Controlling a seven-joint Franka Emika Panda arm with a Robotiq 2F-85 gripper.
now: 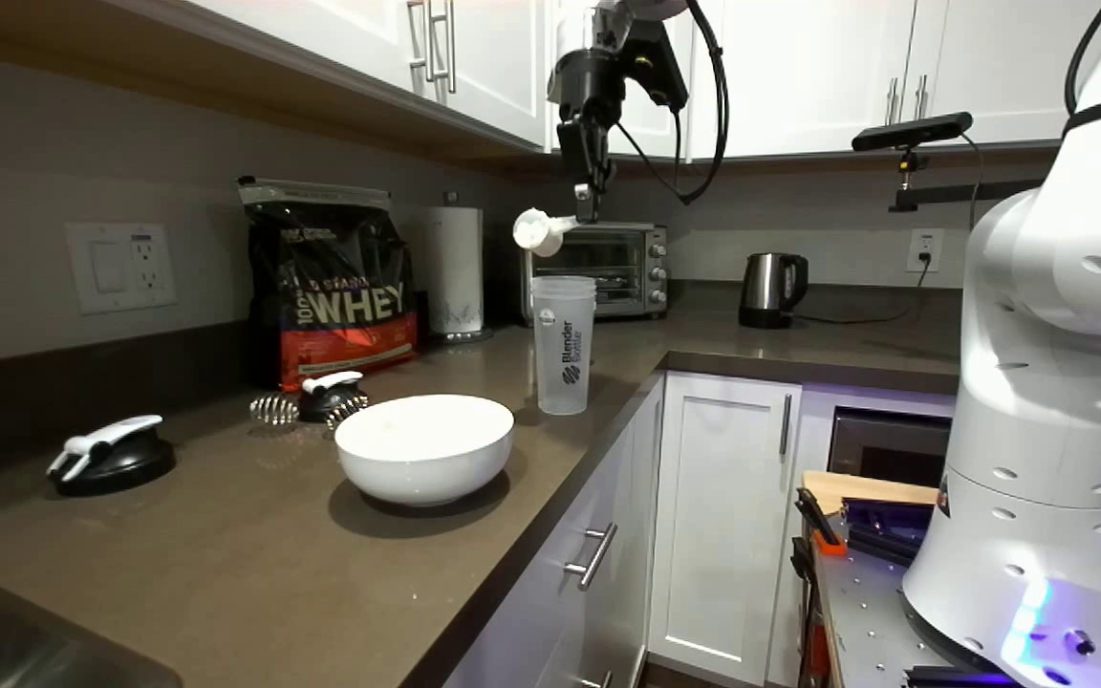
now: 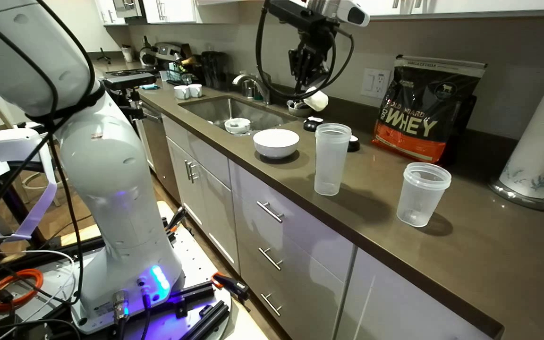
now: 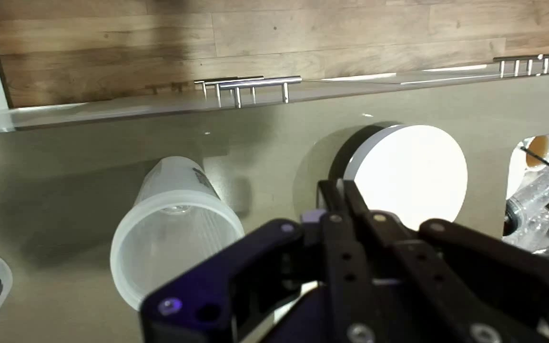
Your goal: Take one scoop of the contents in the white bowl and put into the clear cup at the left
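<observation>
The white bowl (image 1: 424,468) stands on the counter, also in an exterior view (image 2: 276,146) and the wrist view (image 3: 410,166). A pale cream patch of contents (image 1: 404,426) shows faintly inside; the wrist view is overexposed there. A tall clear cup (image 1: 565,358) stands beside the bowl, upright and open, also in the wrist view (image 3: 177,238). A second clear cup (image 2: 423,193) stands farther along; I cannot tell which is meant. My gripper (image 1: 587,205) is shut on the handle of a white scoop (image 1: 538,232), held high and tilted, apart from bowl and cups. Its fill is unclear.
A black whey bag (image 1: 331,287) and a paper-towel roll (image 1: 455,268) stand along the wall. Black lids with white loops (image 1: 116,454) and steel whisk balls (image 1: 273,409) lie near the bowl. A sink (image 2: 234,111) lies beyond the bowl. The counter's front edge runs close by.
</observation>
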